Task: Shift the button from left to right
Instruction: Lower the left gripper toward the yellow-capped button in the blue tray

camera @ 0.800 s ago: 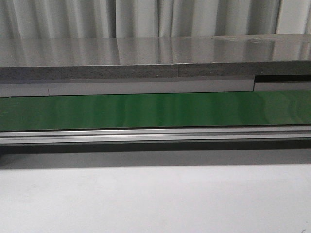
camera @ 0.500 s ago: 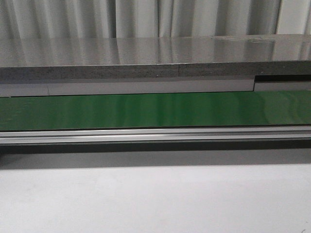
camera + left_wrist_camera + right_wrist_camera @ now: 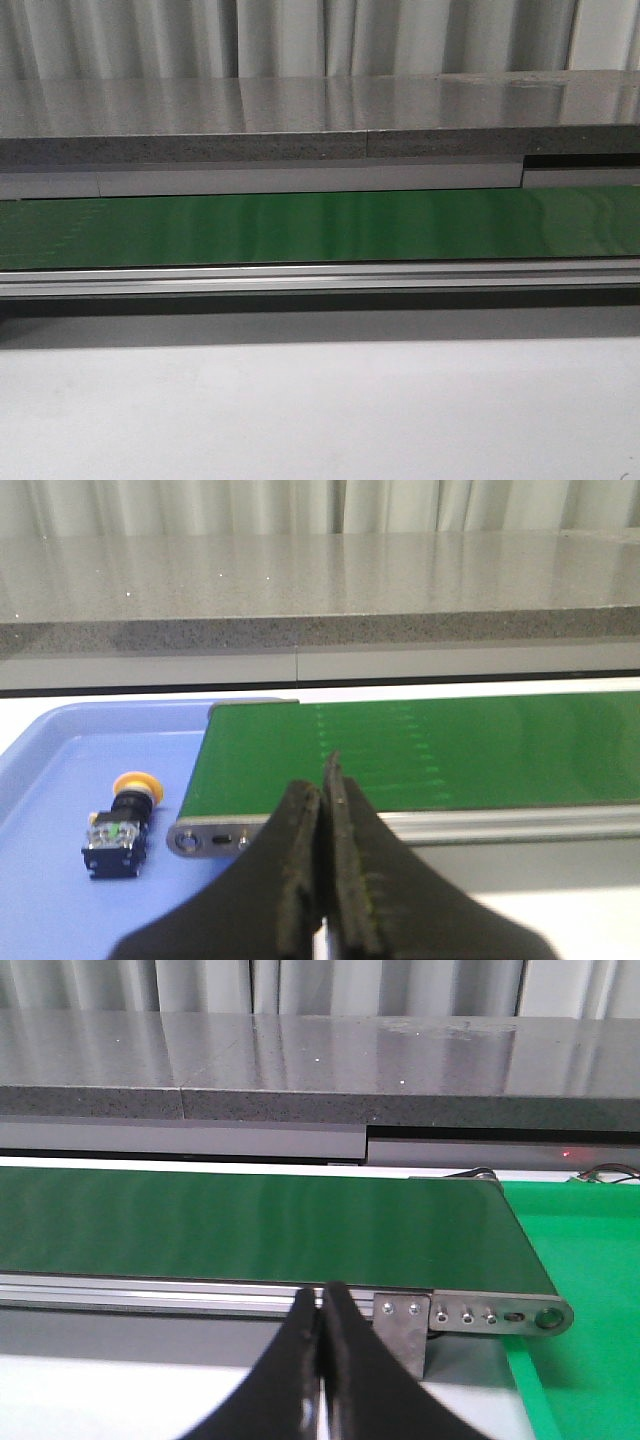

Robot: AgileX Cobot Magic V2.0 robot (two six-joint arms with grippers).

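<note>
The button (image 3: 122, 825), with a yellow-orange cap and a blocky black body, lies on its side in a blue tray (image 3: 60, 750) in the left wrist view, just off the end of the green conveyor belt (image 3: 420, 750). My left gripper (image 3: 322, 780) is shut and empty, off to the belt side of the button and apart from it. In the right wrist view my right gripper (image 3: 322, 1295) is also shut and empty, in front of the belt's (image 3: 250, 1225) aluminium rail. Neither gripper nor the button shows in the front view.
A green tray (image 3: 580, 1250) lies past the belt's other end, by the roller bracket (image 3: 490, 1315). A grey stone ledge (image 3: 320, 115) runs behind the belt (image 3: 320, 225). White tabletop (image 3: 320, 410) lies in front of the aluminium rail (image 3: 320, 278).
</note>
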